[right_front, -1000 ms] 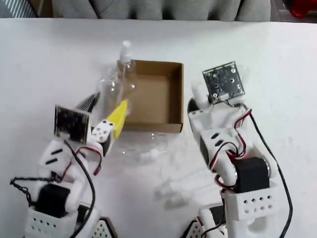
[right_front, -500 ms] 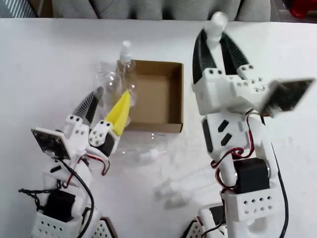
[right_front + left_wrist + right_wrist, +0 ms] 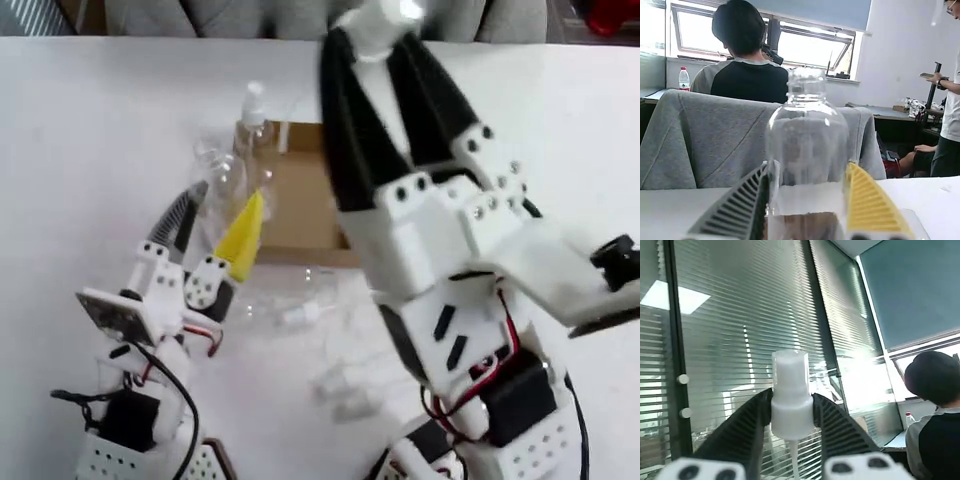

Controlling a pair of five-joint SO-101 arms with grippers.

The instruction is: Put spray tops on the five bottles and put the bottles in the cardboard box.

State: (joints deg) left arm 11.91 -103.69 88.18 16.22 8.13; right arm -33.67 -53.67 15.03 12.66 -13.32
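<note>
Loose tops (image 3: pixel 345 380) lie toward the worktop's (image 3: pixel 90 120) near edge, between the two arm bases. Just past them is a lying bottle (image 3: pixel 290 308), clear and hard to make out, near the box's (image 3: pixel 300 205) near wall. Left end effector (image 3: pixel 229 190) is clamped on an open bottle (image 3: pixel 807 125): upright, no top on it, just beside the box's left wall. Its grey and yellow fingers (image 3: pixel 867 205) touch the bottle's two sides. A capped bottle (image 3: pixel 255 125) stands at the box's far left corner. Right end effector (image 3: pixel 370 42) is up high, over the box's right part toward the worktop's far edge. It is pinched on a white top (image 3: pixel 790 372), nozzle end upward, tube hanging below.
</note>
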